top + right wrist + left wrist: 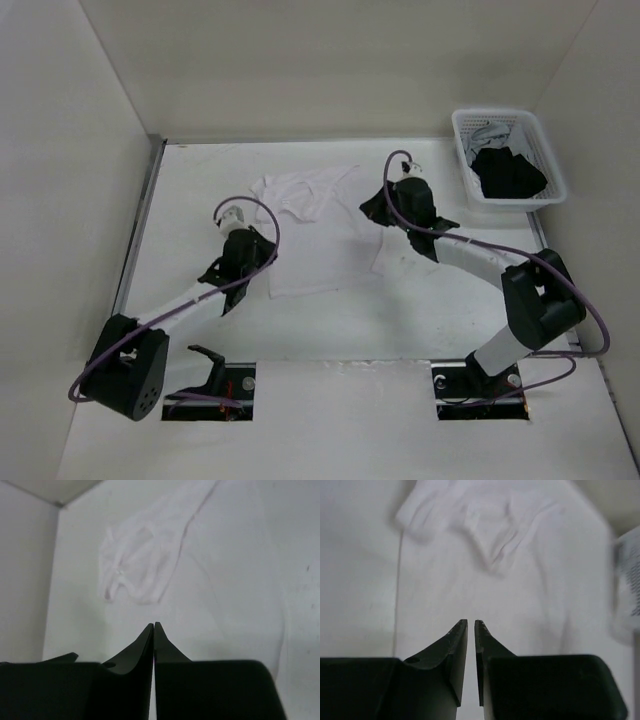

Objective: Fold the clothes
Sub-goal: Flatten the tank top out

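Observation:
The clothes [315, 250] are a thin white garment spread flat on the white table, with its straps bunched at the far end [300, 190]. My left gripper [262, 250] hovers over the garment's left edge. In the left wrist view the left gripper [471, 622] has only a thin slit between its jaws, with nothing seen in it, and the clothes [520, 580] lie below and ahead. My right gripper [375, 210] hangs over the garment's right side. In the right wrist view the right gripper [154, 625] is shut and empty above the clothes [225, 580].
A white lattice basket [500, 113] holding a dark garment [508, 172] stands at the back right corner, and shows as a blur [627, 580] in the left wrist view. White walls enclose the table on three sides. Two cut-outs [210, 385] hold the arm bases.

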